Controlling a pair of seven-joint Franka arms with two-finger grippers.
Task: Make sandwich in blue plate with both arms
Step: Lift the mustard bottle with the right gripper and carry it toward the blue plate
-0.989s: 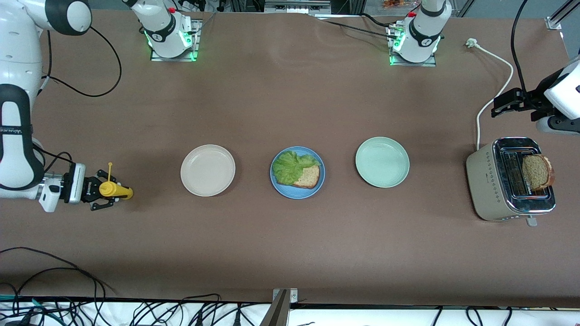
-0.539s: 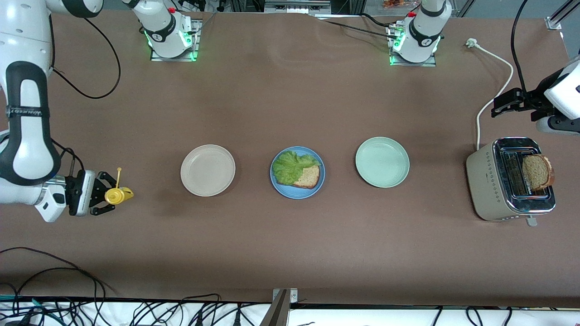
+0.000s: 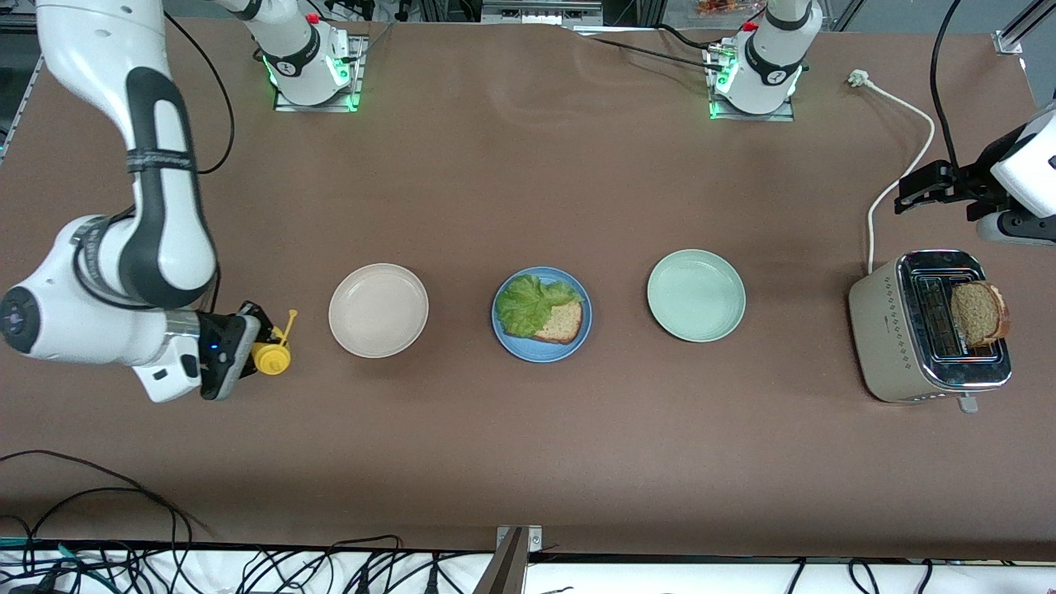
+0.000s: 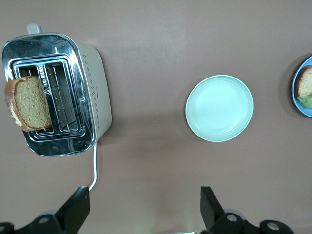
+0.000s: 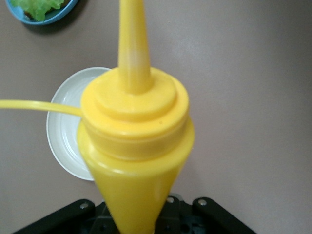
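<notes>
The blue plate (image 3: 540,355) sits mid-table between two other plates. On it lies one brown bread slice (image 3: 563,323) with a green lettuce leaf (image 3: 526,302) over part of it. A second bread slice (image 3: 978,312) stands in the toaster (image 3: 899,330). My right gripper (image 3: 247,340) is shut on a yellow squeeze bottle (image 3: 271,358) over the table beside the cream plate (image 3: 378,310). The right wrist view shows the bottle (image 5: 134,141) with its nozzle aimed away from the gripper. My left gripper (image 3: 916,186) hangs open and empty (image 4: 145,209) over the table near the toaster (image 4: 95,92).
A pale mint plate (image 3: 695,295) lies between the blue plate and the toaster. The toaster's white cord (image 3: 895,136) runs toward the left arm's base. Cables hang along the table edge nearest the camera (image 3: 99,495).
The right arm has swung up and toward the cream plate, carrying the yellow bottle. The left arm has stayed still.
</notes>
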